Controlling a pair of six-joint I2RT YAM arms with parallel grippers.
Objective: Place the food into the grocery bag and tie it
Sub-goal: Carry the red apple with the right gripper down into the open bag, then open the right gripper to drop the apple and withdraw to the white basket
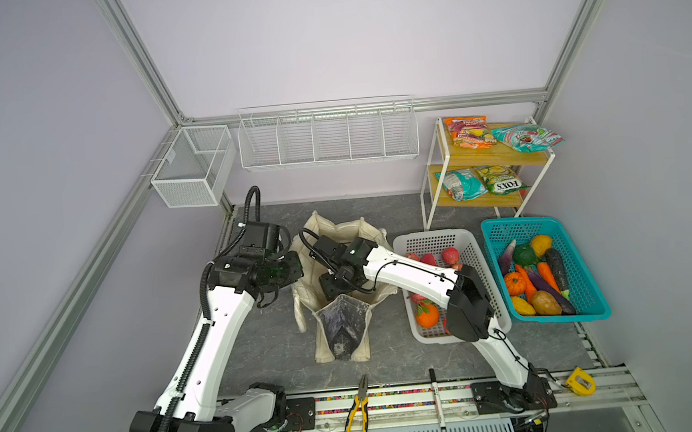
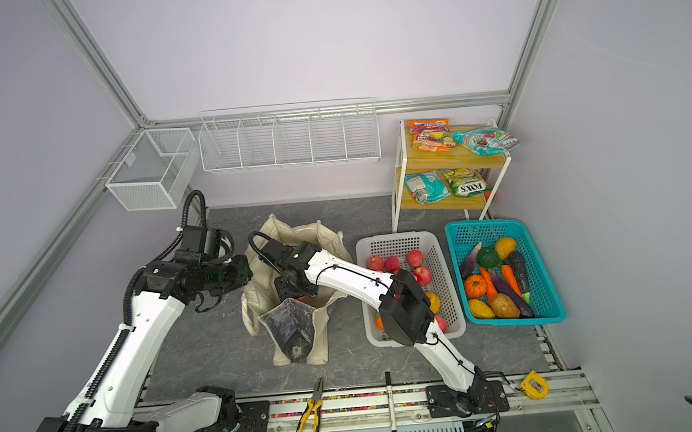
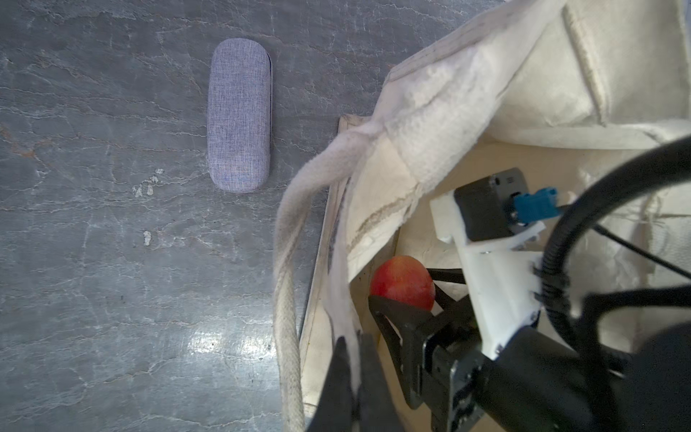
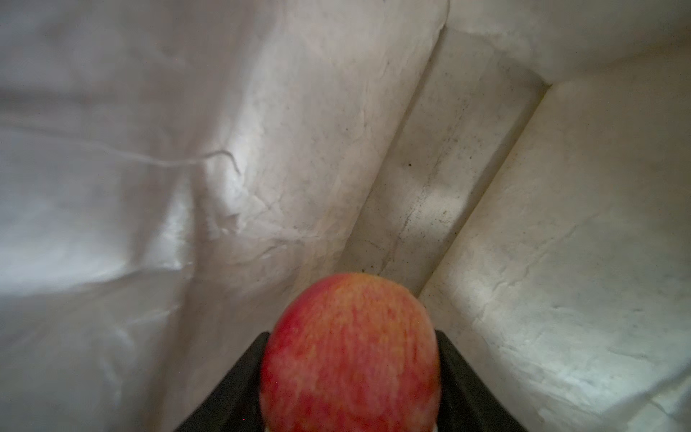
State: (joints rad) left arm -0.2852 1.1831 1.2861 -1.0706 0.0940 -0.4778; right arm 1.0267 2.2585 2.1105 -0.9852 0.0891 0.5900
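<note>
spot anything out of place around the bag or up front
Yes. A grey glasses case lies beside the bag, and it is not food. Pliers and a yellow tape measure sit on the front rail. Nothing looks spilled or damaged.

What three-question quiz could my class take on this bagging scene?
1. Multiple choice: what does the right gripper hold inside the grocery bag? A) a banana B) a red apple C) a water bottle
2. True or false: the left gripper is shut on the grocery bag's rim.
3. Fill in the colour: the vegetables lie in the ____ basket.

Key: 1 B; 2 true; 3 teal.
</note>
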